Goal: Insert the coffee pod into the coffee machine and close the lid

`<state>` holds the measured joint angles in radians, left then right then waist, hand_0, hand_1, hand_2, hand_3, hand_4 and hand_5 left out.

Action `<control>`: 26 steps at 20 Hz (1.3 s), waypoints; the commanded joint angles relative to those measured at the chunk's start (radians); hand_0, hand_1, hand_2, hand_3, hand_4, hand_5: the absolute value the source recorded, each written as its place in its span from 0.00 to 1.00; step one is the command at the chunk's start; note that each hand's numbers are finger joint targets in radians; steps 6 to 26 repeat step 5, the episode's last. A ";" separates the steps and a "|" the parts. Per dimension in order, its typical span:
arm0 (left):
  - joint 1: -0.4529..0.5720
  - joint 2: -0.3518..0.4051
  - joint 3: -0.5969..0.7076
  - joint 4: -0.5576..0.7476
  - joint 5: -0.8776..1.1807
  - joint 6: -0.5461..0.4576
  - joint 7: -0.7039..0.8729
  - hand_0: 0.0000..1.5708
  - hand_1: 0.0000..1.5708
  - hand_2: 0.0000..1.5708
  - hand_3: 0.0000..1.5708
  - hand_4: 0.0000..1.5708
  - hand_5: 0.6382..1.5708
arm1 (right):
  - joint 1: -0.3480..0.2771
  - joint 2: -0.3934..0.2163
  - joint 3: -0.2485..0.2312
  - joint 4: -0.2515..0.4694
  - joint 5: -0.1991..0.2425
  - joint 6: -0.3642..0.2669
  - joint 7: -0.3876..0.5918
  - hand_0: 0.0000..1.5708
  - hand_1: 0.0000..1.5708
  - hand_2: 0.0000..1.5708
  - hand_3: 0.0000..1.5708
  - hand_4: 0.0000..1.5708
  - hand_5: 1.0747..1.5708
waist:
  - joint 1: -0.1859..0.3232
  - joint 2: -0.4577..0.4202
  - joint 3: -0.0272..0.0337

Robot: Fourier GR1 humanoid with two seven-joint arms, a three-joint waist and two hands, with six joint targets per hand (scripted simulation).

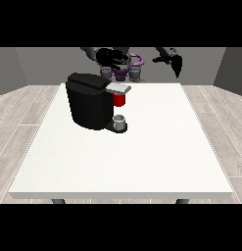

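The black coffee machine (88,100) stands on the white table (142,157), left of the middle. Its grey lid (117,88) lies flat over the brew head, with a red thing at the machine (119,100) just below it. A small grey thing (120,122) stands on the machine's base under the brew head; I cannot tell it for the pod. The hand at the view's left (112,58) hovers above and behind the machine, fingers relaxed, holding nothing. The hand at the view's right (167,56) is raised past the table's far edge, fingers straight and empty.
The robot's purple and grey torso (127,68) shows behind the table's far edge. Wooden floor surrounds the table. White tabletop stretches to the right of the machine and in front of it.
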<state>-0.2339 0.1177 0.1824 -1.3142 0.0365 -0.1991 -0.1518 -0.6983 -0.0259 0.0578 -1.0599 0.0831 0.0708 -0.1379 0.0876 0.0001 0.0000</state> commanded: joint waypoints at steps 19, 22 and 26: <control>0.081 -0.004 0.026 0.057 -0.003 0.020 -0.075 0.00 0.00 0.00 0.00 0.12 1.00 | 0.327 0.025 0.131 -0.125 -0.156 -0.045 -0.096 0.00 0.00 0.00 0.00 0.10 1.00 | -0.099 -0.091 0.0000; 0.081 -0.004 0.026 0.057 -0.003 0.020 -0.075 0.00 0.00 0.00 0.00 0.12 1.00 | 0.327 0.025 0.131 -0.125 -0.156 -0.045 -0.096 0.00 0.00 0.00 0.00 0.10 1.00 | -0.099 -0.091 0.0000; 0.081 -0.004 0.026 0.057 -0.003 0.020 -0.075 0.00 0.00 0.00 0.00 0.12 1.00 | 0.327 0.025 0.131 -0.125 -0.156 -0.045 -0.096 0.00 0.00 0.00 0.00 0.10 1.00 | -0.099 -0.091 0.0000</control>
